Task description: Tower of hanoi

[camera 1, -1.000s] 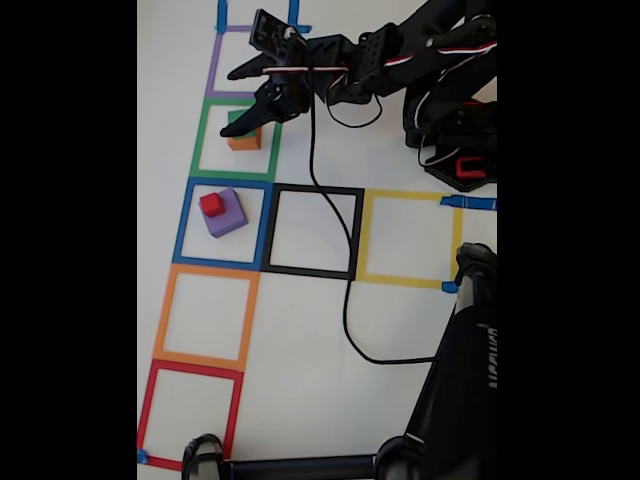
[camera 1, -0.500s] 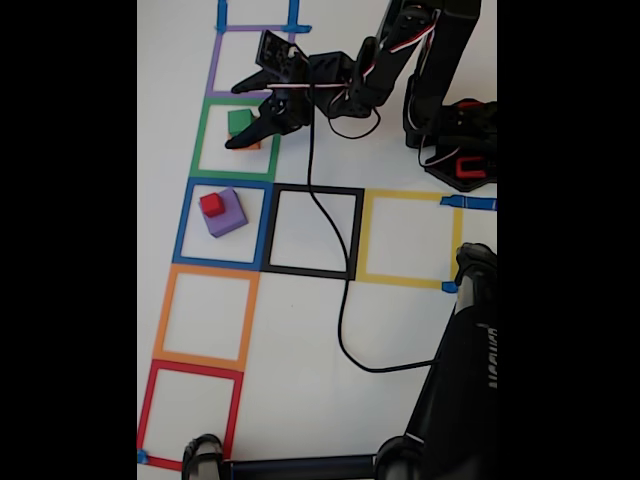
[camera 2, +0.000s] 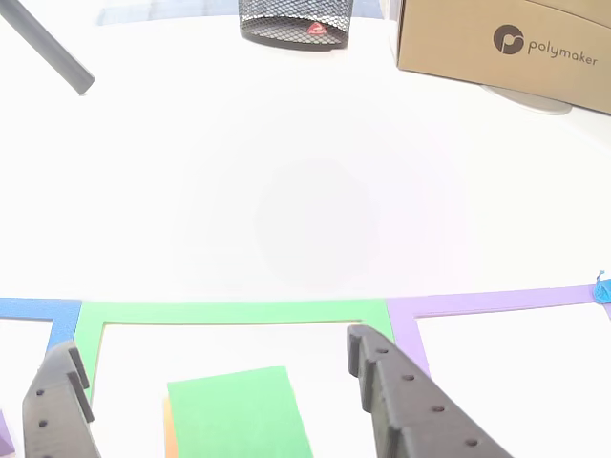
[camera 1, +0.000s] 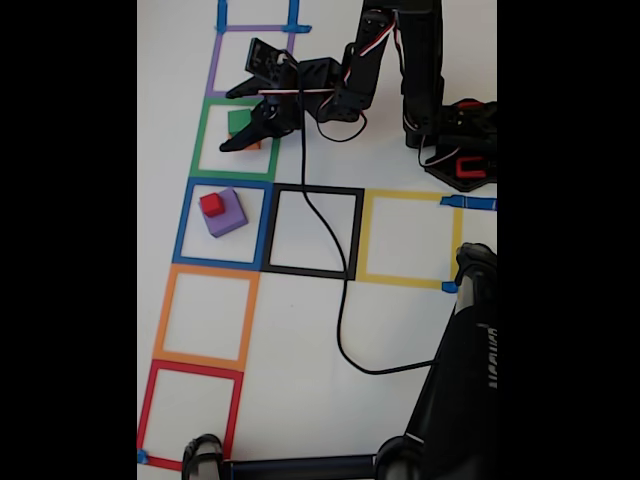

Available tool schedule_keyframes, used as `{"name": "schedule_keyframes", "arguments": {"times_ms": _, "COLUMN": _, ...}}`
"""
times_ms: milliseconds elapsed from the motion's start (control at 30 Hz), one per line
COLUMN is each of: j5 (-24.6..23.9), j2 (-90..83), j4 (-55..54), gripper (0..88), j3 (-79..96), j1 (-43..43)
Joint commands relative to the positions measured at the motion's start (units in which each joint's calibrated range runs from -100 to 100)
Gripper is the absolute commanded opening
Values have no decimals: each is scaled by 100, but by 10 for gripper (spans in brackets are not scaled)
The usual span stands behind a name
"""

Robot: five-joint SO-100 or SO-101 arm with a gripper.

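In the fixed view a green cube (camera 1: 239,121) sits on an orange cube (camera 1: 247,144) inside the green tape square. A small red cube (camera 1: 212,204) rests on a purple cube (camera 1: 227,216) in the blue tape square just below. My gripper (camera 1: 228,120) is open, one finger on each side of the green cube. The other view looks down between the two black fingers (camera 2: 410,401). There the green cube (camera 2: 239,412) lies low in the gap of the gripper (camera 2: 210,343), and a sliver of the orange cube (camera 2: 168,429) shows at its left. I see no contact.
Tape squares in purple, black (camera 1: 312,232), yellow, orange and red mark the white table. A black cable (camera 1: 345,320) loops across it. A dark stand (camera 1: 462,380) fills the lower right, and the arm base (camera 1: 455,140) sits upper right. Far off are a mesh basket (camera 2: 294,24) and a cardboard box (camera 2: 506,43).
The arm's upper links have swung left, toward the gripper. The gripper has drawn slightly down the picture and left, uncovering the green cube. No cube has moved.
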Motion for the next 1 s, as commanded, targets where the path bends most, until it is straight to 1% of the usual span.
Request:
{"name": "schedule_keyframes", "arguments": {"times_ms": 0, "j5": 36, "j2": -85, "j4": -181, "gripper": 308, "j3": 199, "j1": -71}}
{"name": "schedule_keyframes", "arguments": {"times_ms": 233, "j5": 36, "j2": -134, "j4": -205, "gripper": 307, "j3": 444, "j1": -109}}
{"name": "schedule_keyframes", "arguments": {"times_ms": 967, "j5": 36, "j2": 205, "j4": -375, "gripper": 300, "j3": 208, "j1": -195}}
